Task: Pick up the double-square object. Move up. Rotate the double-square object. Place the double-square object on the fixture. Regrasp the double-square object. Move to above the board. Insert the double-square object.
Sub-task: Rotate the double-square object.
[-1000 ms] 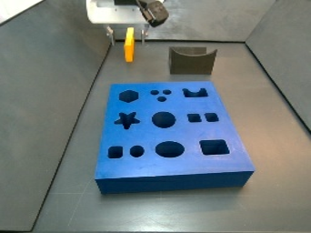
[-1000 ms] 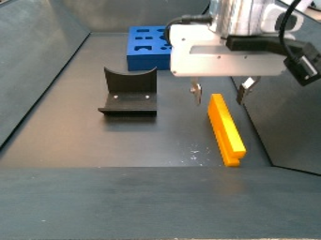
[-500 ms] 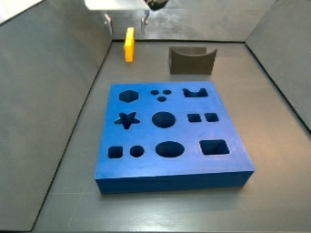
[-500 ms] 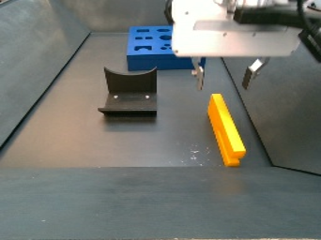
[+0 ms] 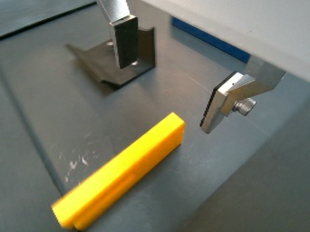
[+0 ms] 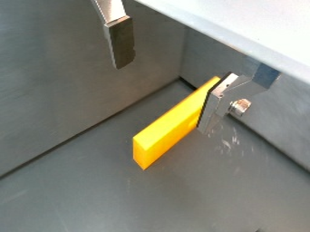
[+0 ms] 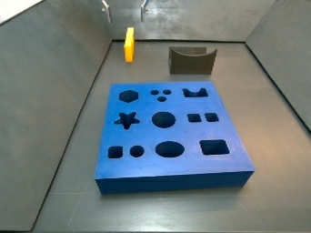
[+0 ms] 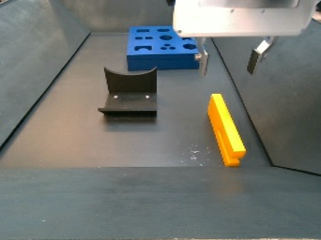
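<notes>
The double-square object point(image 8: 226, 127) is a long yellow-orange bar lying flat on the dark floor near a side wall, seen also in the side view point(image 7: 130, 44). My gripper point(image 8: 230, 58) hangs open well above it, holding nothing. At the upper edge of a side view only the fingertips of the gripper point(image 7: 124, 7) show. In both wrist views the double-square object point(image 5: 121, 181) point(image 6: 176, 127) lies below the spread fingers point(image 5: 224, 101) point(image 6: 121, 41) of the gripper point(image 5: 173, 77) point(image 6: 169, 77). The fixture point(image 8: 128, 94) point(image 7: 190, 60) point(image 5: 97, 63) stands empty beside it. The blue board point(image 7: 170, 136) point(image 8: 157, 47) lies farther off.
Grey walls point(image 7: 61, 82) enclose the floor on the sides. The yellow piece lies close to one wall point(image 8: 282, 112). The board's holes include a star, circles, squares and a hexagon.
My gripper has risen straight up from around the yellow piece, still open and empty. The piece, fixture and board have not moved.
</notes>
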### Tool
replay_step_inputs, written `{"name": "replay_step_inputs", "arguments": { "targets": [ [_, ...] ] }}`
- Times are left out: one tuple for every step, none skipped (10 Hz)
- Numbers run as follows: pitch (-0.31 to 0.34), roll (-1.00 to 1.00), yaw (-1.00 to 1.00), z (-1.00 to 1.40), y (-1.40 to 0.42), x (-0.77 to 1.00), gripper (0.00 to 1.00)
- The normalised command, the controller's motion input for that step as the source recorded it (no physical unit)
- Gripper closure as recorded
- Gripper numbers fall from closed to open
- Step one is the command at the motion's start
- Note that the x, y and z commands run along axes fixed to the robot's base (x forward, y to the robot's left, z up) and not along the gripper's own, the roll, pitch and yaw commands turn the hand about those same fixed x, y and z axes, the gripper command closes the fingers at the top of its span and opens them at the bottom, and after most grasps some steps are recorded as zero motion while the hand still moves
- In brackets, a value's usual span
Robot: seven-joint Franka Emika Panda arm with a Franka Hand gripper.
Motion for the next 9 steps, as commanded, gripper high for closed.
{"name": "replay_step_inputs", "arguments": {
  "targets": [
    [0.0,0.0,1.0,-0.18,0.0,0.01,0.0],
    [-0.003,0.0,1.0,-0.14,0.0,0.04,0.0],
    [-0.004,0.0,1.0,-0.09,0.0,0.05,0.0],
    [-0.005,0.0,1.0,-0.07,0.0,0.04,0.0],
    [-0.006,0.0,1.0,-0.05,0.0,0.04,0.0],
    [-0.006,0.0,1.0,-0.05,0.0,0.04,0.0],
    [-0.007,0.0,1.0,-0.04,0.0,0.05,0.0],
    [-0.008,0.0,1.0,-0.04,0.0,0.05,0.0],
    [-0.008,0.0,1.0,-0.03,0.0,0.05,0.0]
  ]
}}
